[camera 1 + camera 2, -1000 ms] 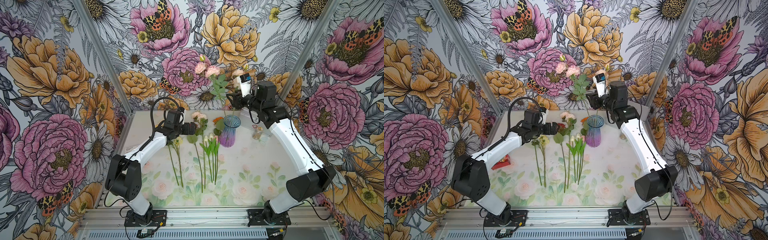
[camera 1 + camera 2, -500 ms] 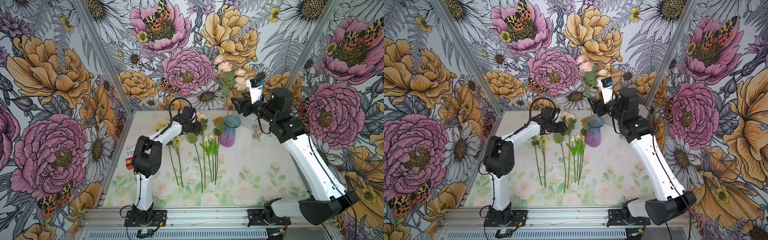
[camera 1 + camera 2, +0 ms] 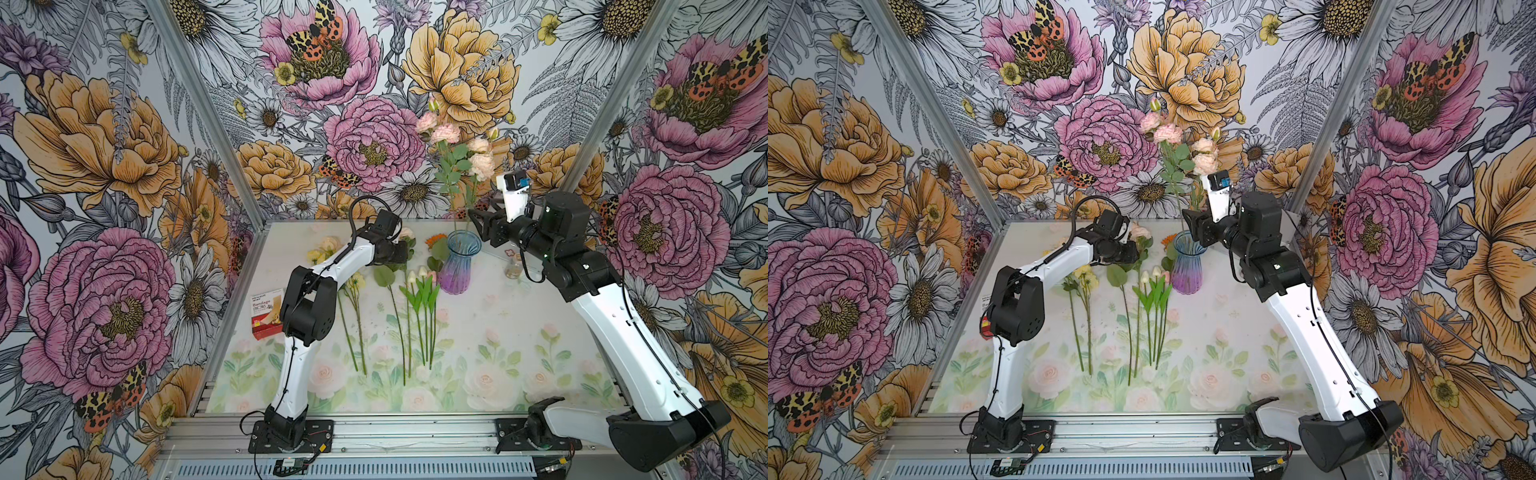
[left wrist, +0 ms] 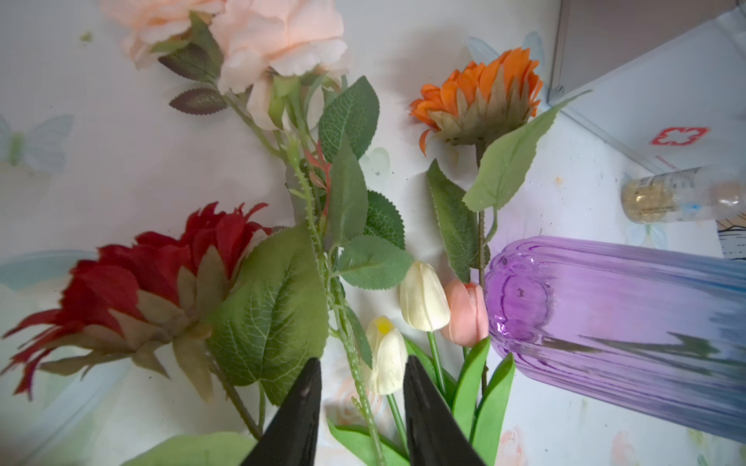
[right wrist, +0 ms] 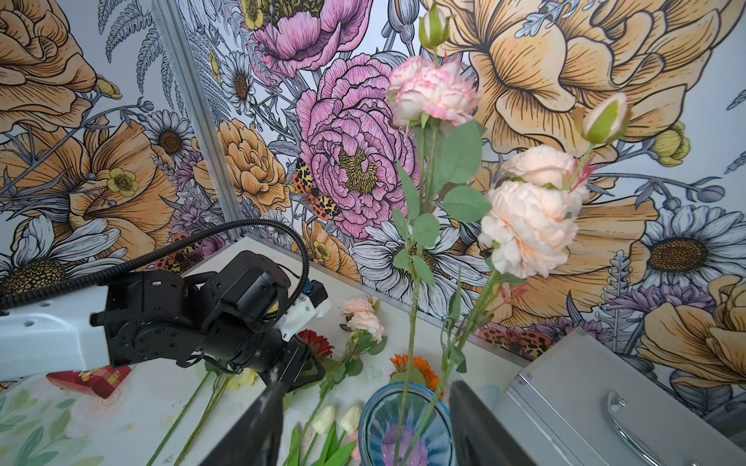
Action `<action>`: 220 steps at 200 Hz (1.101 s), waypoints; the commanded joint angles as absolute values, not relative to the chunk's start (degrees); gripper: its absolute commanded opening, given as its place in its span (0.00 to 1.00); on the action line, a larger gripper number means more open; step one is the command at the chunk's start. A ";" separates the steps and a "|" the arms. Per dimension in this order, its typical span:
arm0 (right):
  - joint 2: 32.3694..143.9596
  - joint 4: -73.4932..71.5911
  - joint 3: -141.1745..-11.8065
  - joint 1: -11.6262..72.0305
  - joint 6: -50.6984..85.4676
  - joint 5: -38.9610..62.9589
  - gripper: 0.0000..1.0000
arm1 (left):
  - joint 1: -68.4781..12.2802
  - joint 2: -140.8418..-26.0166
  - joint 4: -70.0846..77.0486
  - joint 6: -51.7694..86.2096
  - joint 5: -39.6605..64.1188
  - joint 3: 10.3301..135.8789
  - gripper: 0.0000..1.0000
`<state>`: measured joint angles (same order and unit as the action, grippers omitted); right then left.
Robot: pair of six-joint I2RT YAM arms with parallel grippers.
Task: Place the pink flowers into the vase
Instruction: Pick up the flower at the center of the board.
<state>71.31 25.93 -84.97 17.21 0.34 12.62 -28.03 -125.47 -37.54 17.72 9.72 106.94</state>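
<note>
- The vase (image 3: 456, 266), blue at the rim and purple at the base, stands upright toward the back of the table (image 3: 519, 320).
- Two long stems of pink flowers (image 3: 444, 134) stand in it, with their blooms high above the rim.
- In the right wrist view both stems pass down through the blue rim. How deep they reach I cannot tell.
- The right end effector (image 5: 365, 385) hovers just above the vase mouth, released. Its jaws stand wide on either side of the two stems and are not clamped on them.
- The left end effector (image 4: 362, 361) is low over the table beside the vase. Its jaws are apart and straddle the thorny stem of a peach-pink rose (image 4: 278, 44) that lies flat, with a gap showing on both sides.
- A pink tulip bud (image 4: 464, 314) lies on the table touching the vase's base, just beside the white tulips (image 4: 424, 300).
- An orange flower (image 4: 480, 97), a red flower (image 4: 133, 282) and yellow stems (image 3: 324, 251) also lie on the table, outside the vase.
- A small clear jar (image 4: 682, 195) near the vase holds something golden and grainy.
- A silver case (image 5: 605, 403) sits just behind the vase, and a bandage box (image 3: 266, 311) lies at the table's left edge.
</note>
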 commanded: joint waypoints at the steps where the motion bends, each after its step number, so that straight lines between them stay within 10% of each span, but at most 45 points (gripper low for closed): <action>1: 69.61 25.40 -83.87 16.91 0.36 11.36 0.66 | -28.95 -125.73 -39.18 19.15 10.56 107.60 0.35; 220: 68.55 25.40 -81.86 15.74 0.61 10.50 0.67 | -29.23 -134.53 -44.14 23.64 9.41 113.27 0.33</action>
